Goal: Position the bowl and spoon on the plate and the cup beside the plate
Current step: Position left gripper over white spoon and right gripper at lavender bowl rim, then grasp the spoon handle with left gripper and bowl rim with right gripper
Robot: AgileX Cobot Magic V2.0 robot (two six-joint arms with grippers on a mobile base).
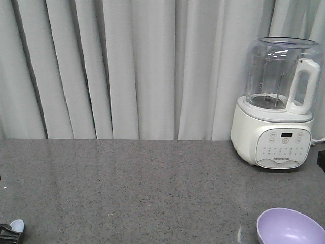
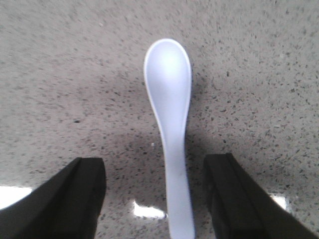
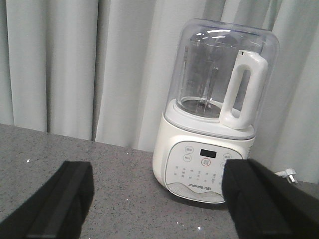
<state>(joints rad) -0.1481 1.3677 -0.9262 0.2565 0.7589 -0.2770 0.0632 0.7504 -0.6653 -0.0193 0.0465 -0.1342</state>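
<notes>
One spoon lies flat on the speckled grey counter. Its handle runs back between the two fingers of the left gripper, which is spread wide and touches it on neither side. One bowl sits at the near right of the counter, well apart from the spoon, with one blender behind it against the curtain. The right gripper hangs spread wide, nothing between its fingers, facing the blender.
</notes>
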